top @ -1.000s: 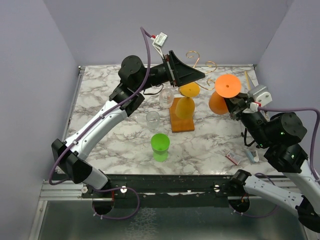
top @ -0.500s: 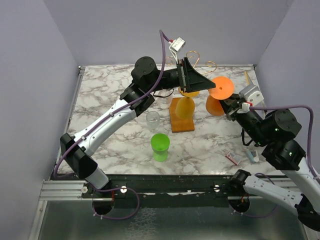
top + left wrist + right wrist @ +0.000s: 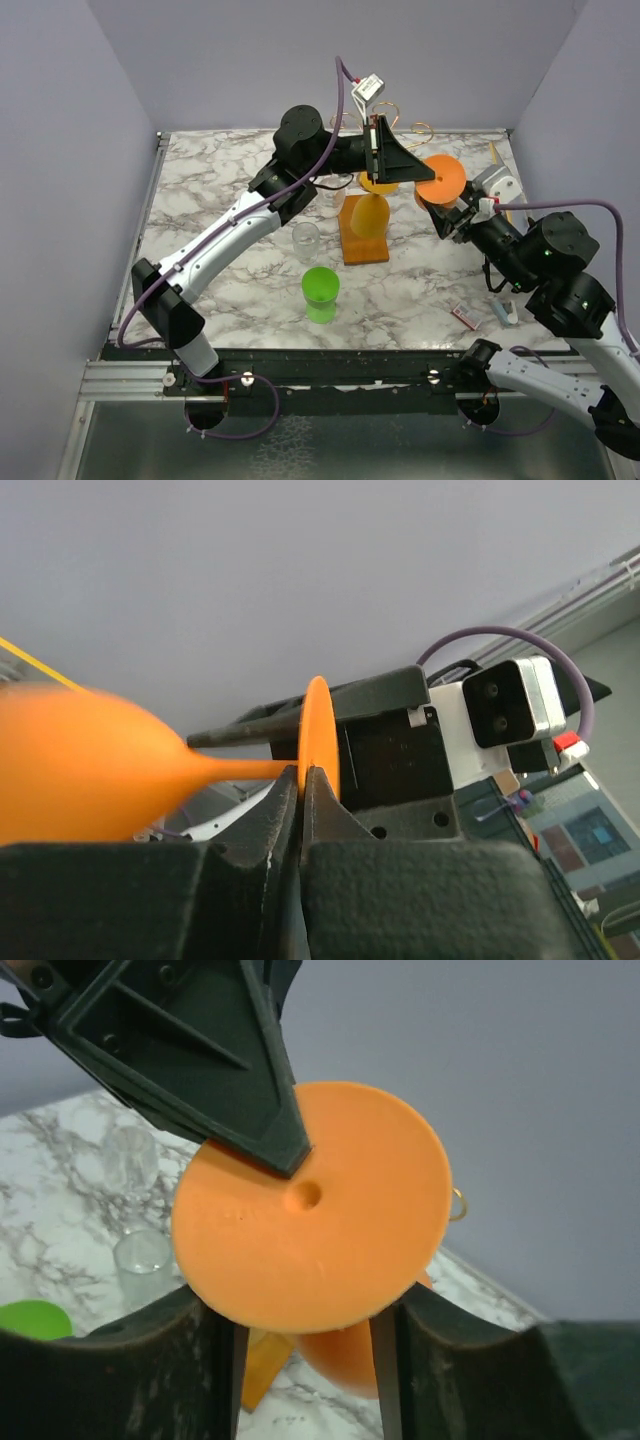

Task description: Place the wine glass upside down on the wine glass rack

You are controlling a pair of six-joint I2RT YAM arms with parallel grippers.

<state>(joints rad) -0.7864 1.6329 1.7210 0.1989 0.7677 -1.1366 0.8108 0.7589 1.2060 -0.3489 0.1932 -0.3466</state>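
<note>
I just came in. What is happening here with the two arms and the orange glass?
The left arm holds one orange wine glass in the air, foot upward. The right end effector is opening around it below the foot, and the left end effector pinches the rim of the foot. The glass is beside the wine glass rack, not yet on it. A yellow glass is already at the rack.

White-shelled arms (image 3: 230, 225) with black joints carry purple cables (image 3: 488, 631).
</note>
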